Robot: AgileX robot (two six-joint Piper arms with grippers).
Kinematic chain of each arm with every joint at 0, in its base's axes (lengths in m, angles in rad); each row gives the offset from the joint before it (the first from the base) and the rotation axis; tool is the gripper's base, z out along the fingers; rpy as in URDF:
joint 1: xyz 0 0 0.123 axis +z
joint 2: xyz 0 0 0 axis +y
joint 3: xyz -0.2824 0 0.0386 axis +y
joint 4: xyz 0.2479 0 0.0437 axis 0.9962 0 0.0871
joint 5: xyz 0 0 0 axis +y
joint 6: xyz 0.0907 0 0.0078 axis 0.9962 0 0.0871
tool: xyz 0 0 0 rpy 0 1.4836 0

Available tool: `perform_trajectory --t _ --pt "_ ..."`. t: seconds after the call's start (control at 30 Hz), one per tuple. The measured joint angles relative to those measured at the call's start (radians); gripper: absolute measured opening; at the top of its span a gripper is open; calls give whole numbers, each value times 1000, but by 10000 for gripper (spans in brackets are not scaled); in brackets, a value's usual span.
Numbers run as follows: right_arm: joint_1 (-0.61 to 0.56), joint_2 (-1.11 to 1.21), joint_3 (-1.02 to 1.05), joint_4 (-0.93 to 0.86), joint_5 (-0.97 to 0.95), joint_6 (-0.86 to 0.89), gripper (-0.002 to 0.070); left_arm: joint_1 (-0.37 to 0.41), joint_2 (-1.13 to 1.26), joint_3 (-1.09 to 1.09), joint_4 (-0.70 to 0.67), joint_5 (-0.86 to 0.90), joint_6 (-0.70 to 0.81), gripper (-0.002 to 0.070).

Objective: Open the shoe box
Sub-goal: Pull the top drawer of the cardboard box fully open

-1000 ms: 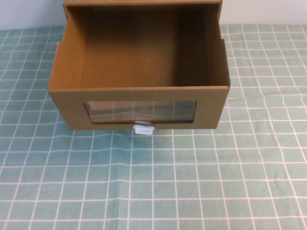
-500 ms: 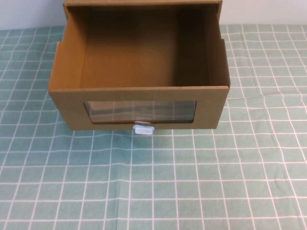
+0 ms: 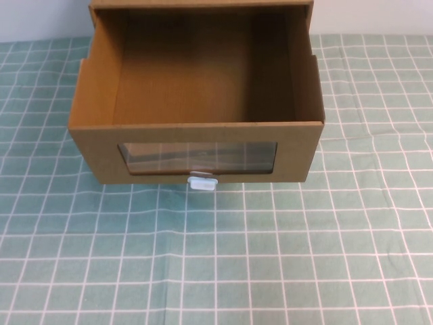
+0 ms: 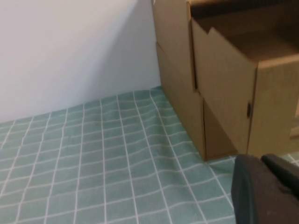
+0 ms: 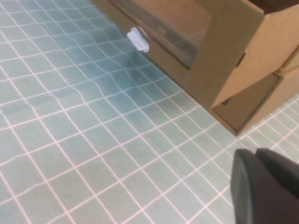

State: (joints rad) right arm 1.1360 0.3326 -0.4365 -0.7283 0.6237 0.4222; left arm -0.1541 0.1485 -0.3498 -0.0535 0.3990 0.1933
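Note:
The brown cardboard shoe box [image 3: 196, 95] stands at the back middle of the table, its drawer pulled out toward me with nothing inside. The drawer front has a clear window [image 3: 197, 157] and a small white pull tab [image 3: 202, 181]. Neither arm appears in the high view. My left gripper [image 4: 261, 161] is shut and empty, low over the cloth off the box's left side [image 4: 219, 88]. My right gripper [image 5: 257, 156] is shut and empty, over the cloth off the box's front right corner [image 5: 243, 60], away from the white tab [image 5: 138, 39].
A green cloth with a white grid [image 3: 216, 257] covers the table, slightly wrinkled to the right of the box. A white wall [image 4: 70, 51] rises behind the table.

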Motion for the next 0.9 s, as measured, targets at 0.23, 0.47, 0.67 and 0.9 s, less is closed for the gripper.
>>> perform_trajectory --t 0.23,0.47,0.67,0.9 --pt "0 0 0 0 0 0 -14 0 -154 341 -14 -179 -6 -6" --pt "0 0 0 0 -2 0 -14 0 -157 376 20 -37 -17 -5" --pt "0 0 0 0 -2 0 -14 0 -157 376 24 -11 -73 -6" --pt "0 0 0 -2 -2 0 -14 0 -157 376 -9 -11 -118 -5"
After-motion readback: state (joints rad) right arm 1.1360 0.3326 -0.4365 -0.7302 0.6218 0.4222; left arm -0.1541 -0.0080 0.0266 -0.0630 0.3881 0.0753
